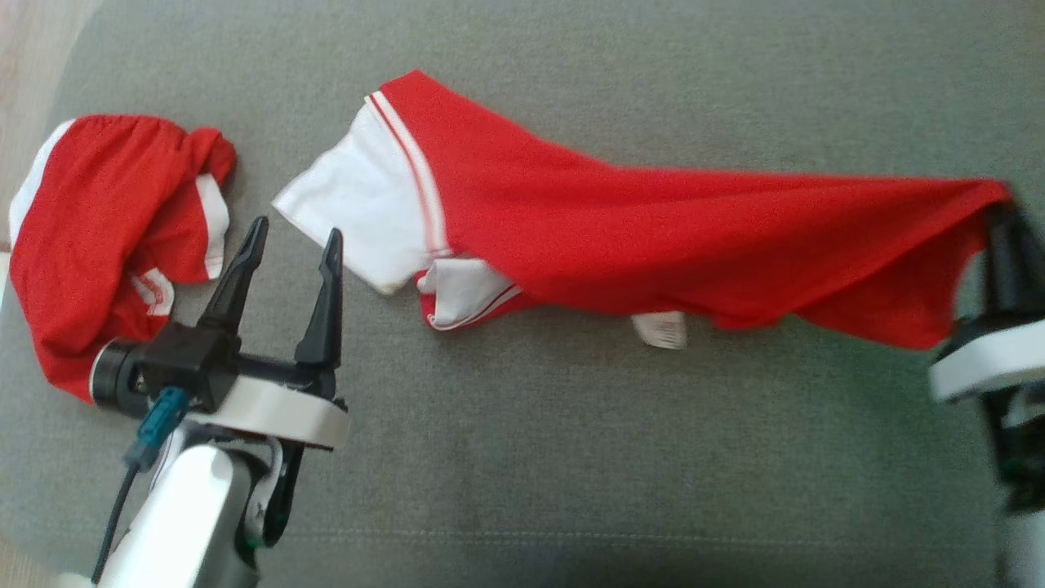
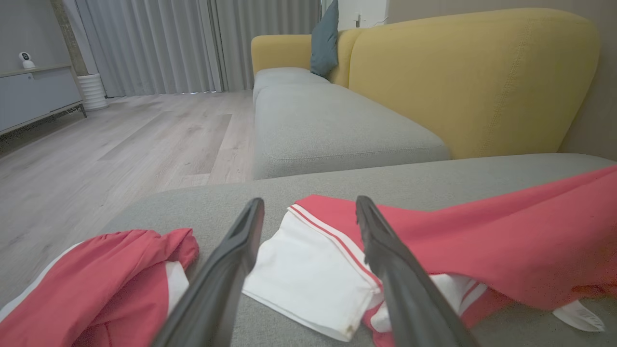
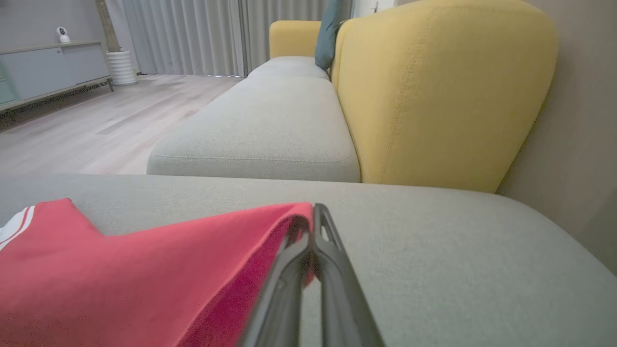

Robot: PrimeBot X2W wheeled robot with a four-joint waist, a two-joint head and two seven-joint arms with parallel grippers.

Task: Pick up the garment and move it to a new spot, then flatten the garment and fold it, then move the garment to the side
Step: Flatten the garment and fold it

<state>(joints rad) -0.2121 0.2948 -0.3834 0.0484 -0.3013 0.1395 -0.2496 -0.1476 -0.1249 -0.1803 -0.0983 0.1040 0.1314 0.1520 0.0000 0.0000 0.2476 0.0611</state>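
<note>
1. Two grippers attend one red shirt (image 1: 653, 237), which lies stretched across the grey seat cushion (image 1: 571, 457), its right end rising off the fabric.
2. The right gripper (image 3: 315, 214) is clenched on the shirt's right corner, with red cloth pinched between its fingers. The left gripper (image 1: 296, 230) stands released, jaws wide, just short of the white sleeve (image 1: 359, 204).
3. The step in hand looks like flattening. To do it well, I judge the left gripper should come down low on the sleeve-side edge and catch every layer there.
4. Both grippers should then draw apart evenly, so the tension runs straight along the shirt rather than twisting it.
5. A gentle pull seems wise, since a hard tug could slip the thin cloth out of the right pinch.
6. The left gripper should stay clear of the second red garment (image 1: 106, 237), which lies crumpled close on its left.
7. The shirt is red jersey with white sleeves edged in red-and-white stripes. One sleeve is tucked under, a white label (image 1: 661, 329) pokes from the near edge, and long creases run lengthwise, so it is not yet flat.
</note>
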